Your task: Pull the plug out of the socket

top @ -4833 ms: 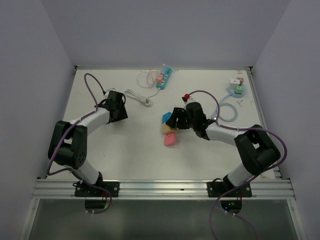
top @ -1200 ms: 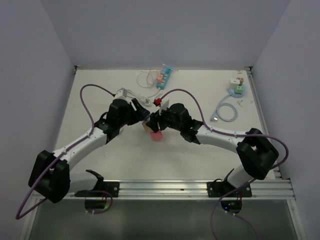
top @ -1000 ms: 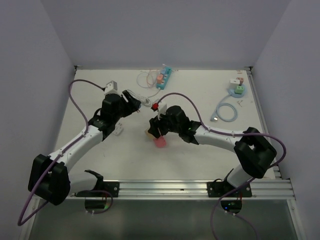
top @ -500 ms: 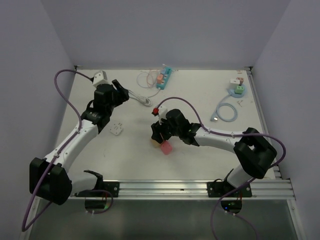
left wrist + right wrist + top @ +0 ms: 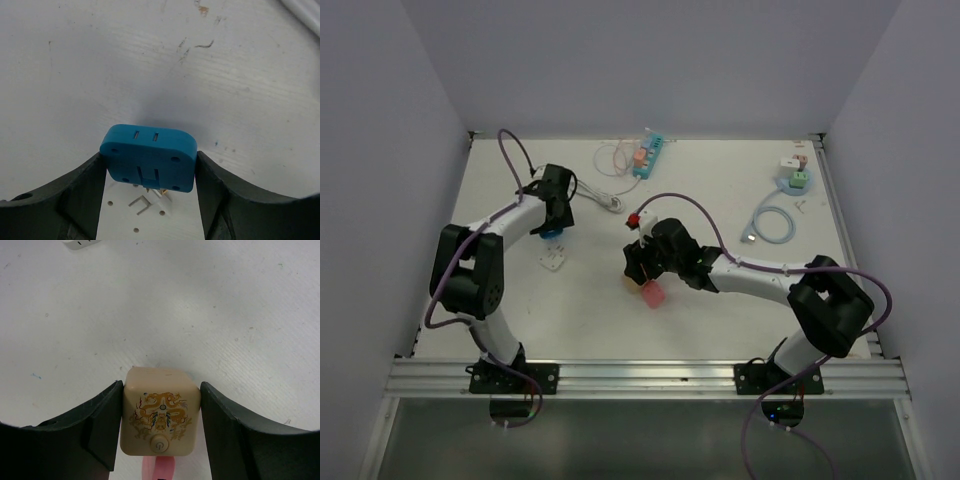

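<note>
Separation is the main change. On the table (image 5: 740,320), the two arms that met at the centre about a second ago now stand well apart, the left one swung off toward the left side. The right gripper (image 5: 160,422) sits near mid-table, its fingers closed on the sides of the cream socket cube (image 5: 160,410), with a pink block (image 5: 653,294) just below it. The left gripper (image 5: 148,172) is clamped on the blue plug (image 5: 148,159), held just above the surface and clear of the cube. Since plug and socket no longer touch, the pull looks done, and what remains is probably only setting the parts down. A small white piece (image 5: 553,262) lies on the table close to the left gripper.

No brand or lettering can be read. The cube's face shows a gold dragon motif above a round button with a power symbol. The plug shows several narrow slots and small round holes and is otherwise plain.
</note>
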### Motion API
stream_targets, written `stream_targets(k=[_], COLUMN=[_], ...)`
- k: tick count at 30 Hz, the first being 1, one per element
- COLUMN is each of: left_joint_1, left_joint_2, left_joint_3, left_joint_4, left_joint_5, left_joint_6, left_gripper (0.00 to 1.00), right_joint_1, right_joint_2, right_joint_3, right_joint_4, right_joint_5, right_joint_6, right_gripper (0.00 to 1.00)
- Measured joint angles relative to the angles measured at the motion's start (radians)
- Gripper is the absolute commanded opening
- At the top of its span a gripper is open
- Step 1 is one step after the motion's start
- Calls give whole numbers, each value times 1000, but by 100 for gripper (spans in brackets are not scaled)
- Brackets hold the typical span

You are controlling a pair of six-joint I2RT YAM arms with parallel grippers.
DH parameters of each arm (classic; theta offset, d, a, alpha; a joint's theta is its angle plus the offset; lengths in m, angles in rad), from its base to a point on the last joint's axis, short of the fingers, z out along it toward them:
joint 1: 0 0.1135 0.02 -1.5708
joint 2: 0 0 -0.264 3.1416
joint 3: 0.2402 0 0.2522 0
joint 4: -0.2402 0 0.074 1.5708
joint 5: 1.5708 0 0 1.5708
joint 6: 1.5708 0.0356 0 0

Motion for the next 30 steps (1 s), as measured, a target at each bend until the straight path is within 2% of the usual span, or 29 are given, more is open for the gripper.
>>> stream_targets(k=[5,7,8,11,12,14,15,17,27,30], left_joint_1=[58,74,79,83,82,82,82,82,82,81], left_joint_2=[103,134,148,167,167,164,159,132,-239,-356], left_joint_3=[56,72,79,82,82,81,78,61,-106,-189], left_joint_4=[-40,-47,-48,-52,-53,-49,-46,-44,28,72], left_joint_5=[0,5,9,23,29,49,60,84,260,331], left_joint_6=[34,42,46,55,59,66,68,74,77,80], left_gripper=[46,53,60,70,77,85,92,98,99,100], right_joint_1=[0,-2,-3,-4,-4,-4,-4,-4,-10,-18], right_joint_2=[0,0,0,0,0,0,1,2,66,107], right_joint_3=[0,0,0,0,0,0,0,0,54,99], right_joint_4=[-5,-6,-6,-7,-8,-7,-7,-7,-5,-12], right_joint_5=[24,31,33,36,37,39,39,42,23,0], right_joint_6=[11,17,19,25,25,25,25,25,47,64], right_gripper=[0,0,0,0,0,0,0,0,0,8])
